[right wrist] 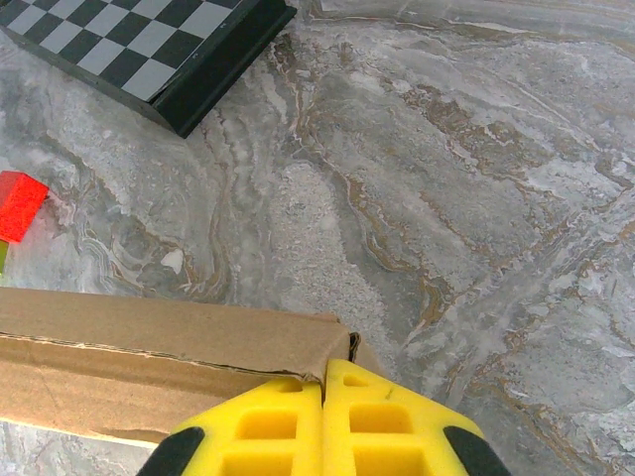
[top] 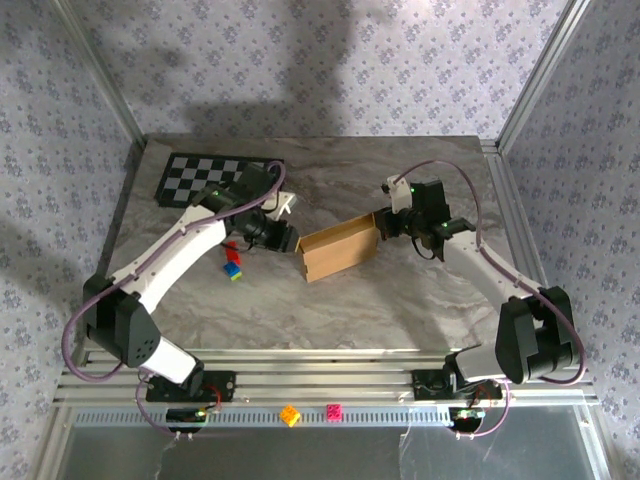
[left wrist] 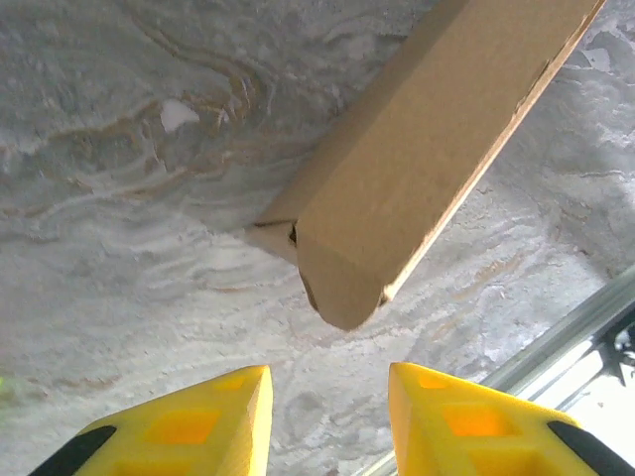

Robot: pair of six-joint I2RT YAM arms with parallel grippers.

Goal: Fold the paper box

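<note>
The plain tan cardboard paper box (top: 340, 250) lies mid-way across the grey marbled tabletop (top: 400, 310), between both arms. The left tool (left wrist: 329, 397), reaching in well above the table, is released, its yellow fingers apart just short of a box corner. The right tool (right wrist: 324, 382) is clenched, tips against the box's opposite end.

Paper box (top: 340, 250) at table (top: 400, 300) centre; checkerboard mat (top: 205, 178) behind-left; small blocks (top: 232, 267) left of box.

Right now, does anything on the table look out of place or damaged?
Yes: loose coloured blocks lie beside the paper box, unrelated to folding, and the box corner near the left gripper gapes slightly.
</note>
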